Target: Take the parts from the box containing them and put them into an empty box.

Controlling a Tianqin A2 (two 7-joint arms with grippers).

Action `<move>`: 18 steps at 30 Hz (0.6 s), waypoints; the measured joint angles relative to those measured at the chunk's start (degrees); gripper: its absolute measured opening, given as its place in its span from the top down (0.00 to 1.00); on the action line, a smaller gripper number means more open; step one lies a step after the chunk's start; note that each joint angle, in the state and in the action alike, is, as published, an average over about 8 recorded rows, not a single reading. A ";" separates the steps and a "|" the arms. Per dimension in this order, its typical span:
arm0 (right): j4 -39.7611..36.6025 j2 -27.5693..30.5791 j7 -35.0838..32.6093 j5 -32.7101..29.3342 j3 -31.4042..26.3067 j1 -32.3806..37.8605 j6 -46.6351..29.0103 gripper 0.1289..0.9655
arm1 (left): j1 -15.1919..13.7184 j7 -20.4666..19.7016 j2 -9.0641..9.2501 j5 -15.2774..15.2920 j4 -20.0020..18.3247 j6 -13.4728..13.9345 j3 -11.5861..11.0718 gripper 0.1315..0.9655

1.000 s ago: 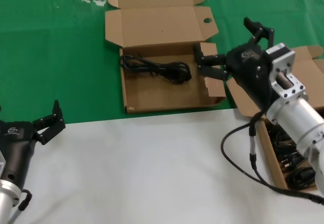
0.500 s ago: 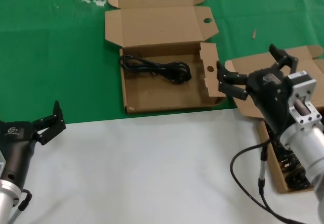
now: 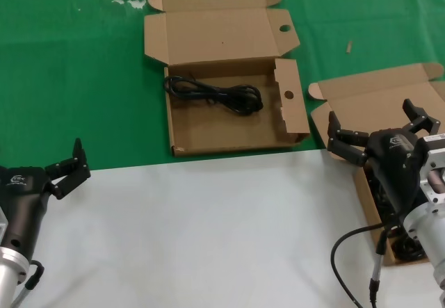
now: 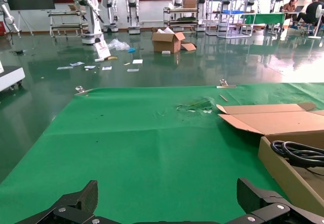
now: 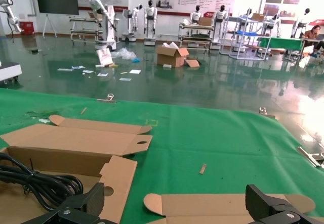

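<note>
The holed box (image 3: 208, 138) lies open mid-mat, a round hole in its side flap (image 3: 288, 96). One black cord (image 3: 215, 94) lies coiled inside it, also seen as the cord (image 5: 40, 181) and the cord (image 4: 298, 153) from the wrists. The plain-lidded box (image 3: 372, 99) sits at the right, with dark cords (image 3: 409, 244) partly hidden under my right arm. My right gripper (image 3: 381, 128) hangs open and empty over that box's lid (image 5: 223, 206). My left gripper (image 3: 69, 167) rests open and empty at the near left, over the mat's front edge.
A white tabletop (image 3: 195, 231) fills the near side, and the green mat (image 3: 69, 78) covers the far side. A small wooden chip (image 3: 349, 46) lies on the mat beyond the right box. The holed box's lid (image 3: 219, 33) lies flat behind it.
My right gripper has swung away from the holed box's right flap, moving right and nearer to hang over the plain-lidded box, open all the while. The left arm has not moved.
</note>
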 joint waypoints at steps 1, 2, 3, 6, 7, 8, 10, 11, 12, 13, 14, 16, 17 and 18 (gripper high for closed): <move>0.04 -0.01 -0.14 0.20 0.07 -0.21 0.18 0.00 | 0.00 0.00 0.00 0.00 0.00 0.00 0.00 0.00; 0.07 -0.02 -0.23 0.33 0.11 -0.34 0.28 0.00 | 0.00 -0.01 0.00 0.00 0.00 0.00 0.00 0.00; 0.08 -0.02 -0.28 0.40 0.13 -0.41 0.34 0.00 | 0.00 -0.01 0.00 0.00 0.00 0.00 0.00 0.00; 0.10 -0.03 -0.32 0.46 0.15 -0.48 0.40 0.00 | 0.00 -0.02 0.00 0.00 0.00 0.00 0.00 0.00; 0.10 -0.03 -0.32 0.47 0.16 -0.49 0.40 0.00 | 0.00 -0.02 0.00 0.00 0.00 0.00 0.00 0.00; 0.10 -0.03 -0.32 0.47 0.16 -0.49 0.41 0.00 | 0.00 -0.02 0.00 0.00 0.00 0.00 0.00 0.00; 0.10 -0.03 -0.32 0.47 0.16 -0.49 0.41 0.00 | 0.00 -0.02 0.00 0.00 0.00 0.00 0.00 0.00; 0.10 -0.03 -0.32 0.47 0.16 -0.49 0.41 0.00 | 0.00 -0.03 0.00 0.00 0.00 0.00 0.00 0.00; 0.10 -0.03 -0.32 0.47 0.16 -0.49 0.41 0.00 | 0.00 -0.03 0.00 0.00 0.00 0.00 0.00 0.00; 0.10 -0.03 -0.32 0.47 0.16 -0.49 0.41 0.00 | 0.00 -0.03 0.00 0.00 0.00 0.00 0.00 0.00; 0.10 -0.03 -0.32 0.47 0.16 -0.49 0.41 0.00 | 0.00 -0.03 0.00 0.00 0.00 0.00 0.00 0.00; 0.10 -0.03 -0.32 0.47 0.16 -0.49 0.41 0.00 | 0.00 -0.03 0.00 0.00 0.00 0.00 0.00 0.00; 0.10 -0.03 -0.32 0.47 0.16 -0.49 0.41 0.00 | 0.00 -0.03 0.00 0.00 0.00 0.00 0.00 0.00; 0.10 -0.03 -0.32 0.47 0.16 -0.49 0.41 0.00 | 0.00 -0.03 0.00 0.00 0.00 0.00 0.00 0.00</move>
